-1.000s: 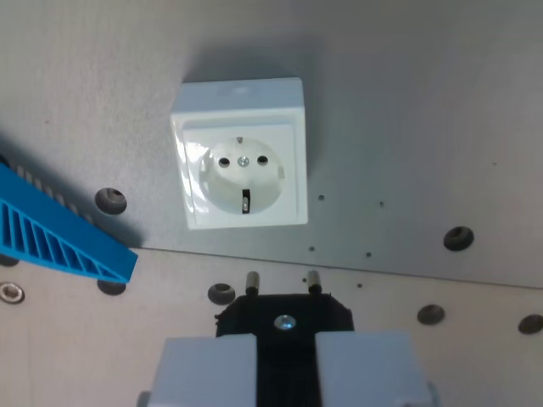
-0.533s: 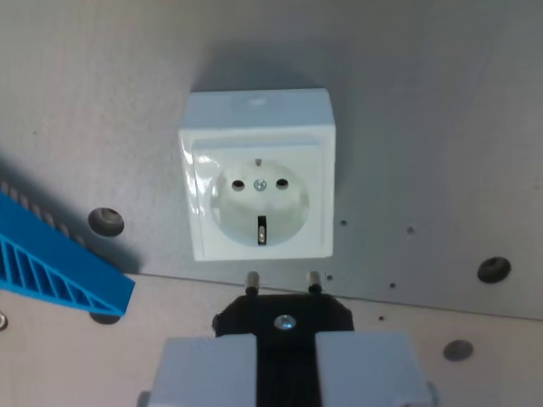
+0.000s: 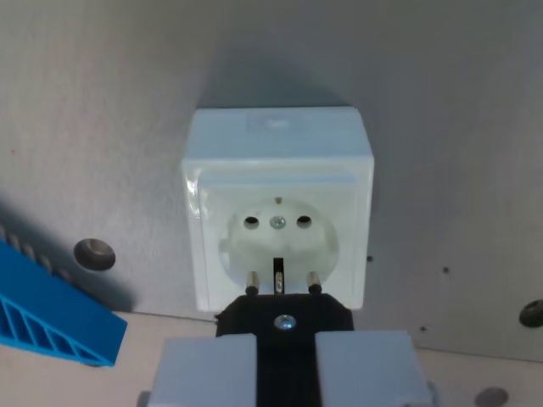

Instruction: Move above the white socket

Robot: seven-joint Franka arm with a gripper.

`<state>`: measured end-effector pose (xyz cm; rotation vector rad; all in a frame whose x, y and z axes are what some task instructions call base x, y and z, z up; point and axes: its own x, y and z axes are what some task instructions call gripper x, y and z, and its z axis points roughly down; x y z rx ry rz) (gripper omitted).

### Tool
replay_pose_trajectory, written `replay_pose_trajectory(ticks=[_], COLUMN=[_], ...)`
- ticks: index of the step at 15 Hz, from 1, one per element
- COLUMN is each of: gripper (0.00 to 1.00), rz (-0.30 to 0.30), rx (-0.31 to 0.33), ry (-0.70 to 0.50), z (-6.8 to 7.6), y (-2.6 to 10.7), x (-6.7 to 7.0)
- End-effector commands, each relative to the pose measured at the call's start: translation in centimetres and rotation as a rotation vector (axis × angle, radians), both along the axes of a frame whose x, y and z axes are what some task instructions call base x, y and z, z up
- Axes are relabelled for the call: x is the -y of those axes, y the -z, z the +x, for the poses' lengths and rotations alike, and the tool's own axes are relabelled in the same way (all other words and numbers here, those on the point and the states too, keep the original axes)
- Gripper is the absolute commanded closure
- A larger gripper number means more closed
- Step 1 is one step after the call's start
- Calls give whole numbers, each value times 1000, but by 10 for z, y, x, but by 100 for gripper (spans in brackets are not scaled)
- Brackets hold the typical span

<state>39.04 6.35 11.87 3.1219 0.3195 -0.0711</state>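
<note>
The white socket [image 3: 277,222] is a square, glossy box with a round recess holding two pin holes, a centre screw and an earth clip; it sits on the grey plate [image 3: 441,110] in the middle of the wrist view, with a blue ribbed part [image 3: 47,309] at the lower left. The gripper [image 3: 285,360] enters from the bottom edge, its two pale fingers [image 3: 208,371] closed on a black plug [image 3: 284,315]; the plug's two metal pins overlap the socket's lower rim.
</note>
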Motion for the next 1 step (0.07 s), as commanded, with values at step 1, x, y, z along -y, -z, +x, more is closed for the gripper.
replay_pose_trajectory(ticks=[1], gripper=[100], rz=[11], rx=[105], ry=[-28], z=[-6], y=[8], x=[-1])
